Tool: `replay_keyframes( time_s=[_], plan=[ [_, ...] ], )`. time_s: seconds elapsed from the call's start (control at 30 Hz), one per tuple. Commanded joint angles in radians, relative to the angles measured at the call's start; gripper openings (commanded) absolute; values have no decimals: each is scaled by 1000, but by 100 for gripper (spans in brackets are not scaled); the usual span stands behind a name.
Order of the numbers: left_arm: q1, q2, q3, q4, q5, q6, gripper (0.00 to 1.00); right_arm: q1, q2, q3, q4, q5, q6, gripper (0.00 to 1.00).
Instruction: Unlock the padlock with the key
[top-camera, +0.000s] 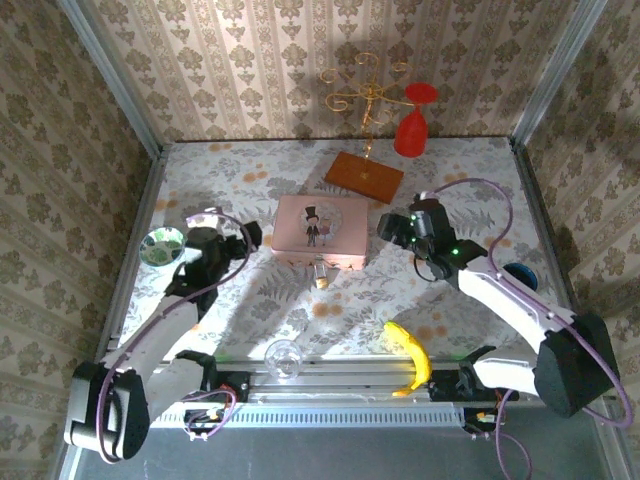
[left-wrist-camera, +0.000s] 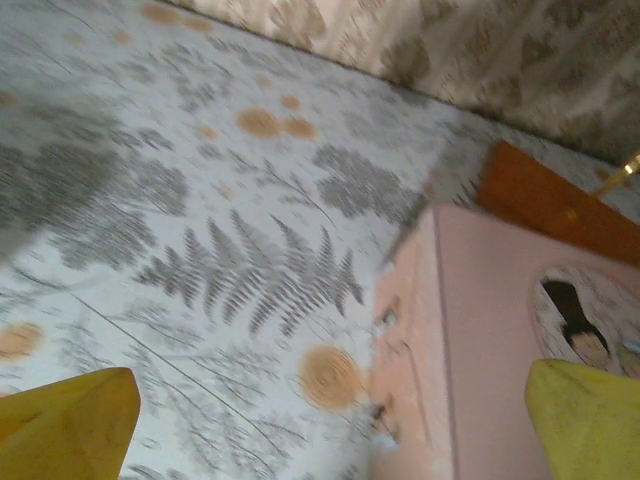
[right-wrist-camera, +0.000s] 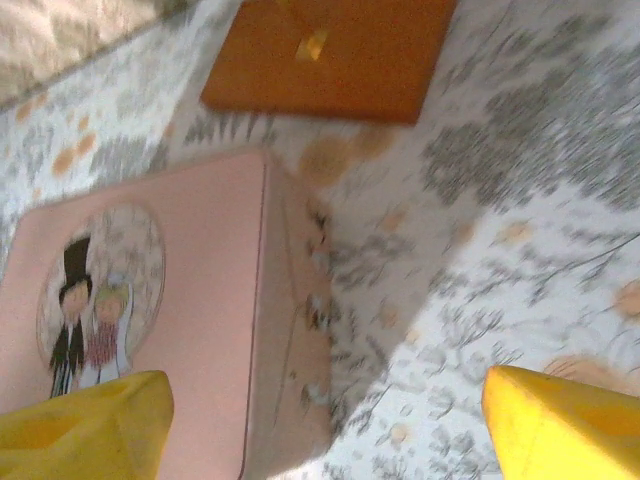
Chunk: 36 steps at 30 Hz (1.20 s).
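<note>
A tiny brass padlock (top-camera: 321, 277) hangs at the front edge of the pink picture box (top-camera: 317, 230) in the middle of the table. The key is out of view. My left gripper (top-camera: 247, 238) is just left of the box, open, and its yellow fingertips (left-wrist-camera: 65, 420) stand wide apart with the box's left side (left-wrist-camera: 470, 350) between them. My right gripper (top-camera: 392, 228) is just right of the box and also open. One of its fingertips (right-wrist-camera: 85, 425) hangs over the box lid (right-wrist-camera: 150, 290) and the other over the tablecloth. Neither gripper holds anything.
A brown wooden base (top-camera: 363, 175) with a gold wire stand (top-camera: 365, 90) sits behind the box, beside a red goblet (top-camera: 414, 120). Near the front edge lie a banana (top-camera: 410, 355) and a clear glass (top-camera: 283, 358). A small green bowl (top-camera: 162, 245) sits left, a blue object (top-camera: 519, 275) right.
</note>
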Motion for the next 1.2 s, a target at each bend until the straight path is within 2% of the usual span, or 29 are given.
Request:
replay_keyframes(
  time_s=[0.0, 0.07, 0.23, 0.47, 0.5, 0.8, 1.17],
  plan=[
    [-61, 46, 11, -18, -1, -57, 100, 35, 72, 44, -3, -86, 57, 79],
    [-92, 84, 16, 2, 5, -62, 100, 60, 123, 71, 8, -105, 53, 76],
    [-129, 186, 24, 76, 43, -81, 80, 92, 262, 154, 2, -133, 39, 65],
    [-129, 286, 52, 138, 88, -87, 75, 95, 384, 236, -11, -137, 34, 56],
    [-159, 299, 58, 144, 95, -83, 74, 95, 398, 247, -15, -135, 32, 56],
    [-209, 380, 92, 182, 125, -79, 59, 94, 512, 362, -30, -143, -16, 53],
    [-229, 444, 128, 231, 141, -100, 56, 52, 638, 559, -110, -164, -109, 51]
  ],
)
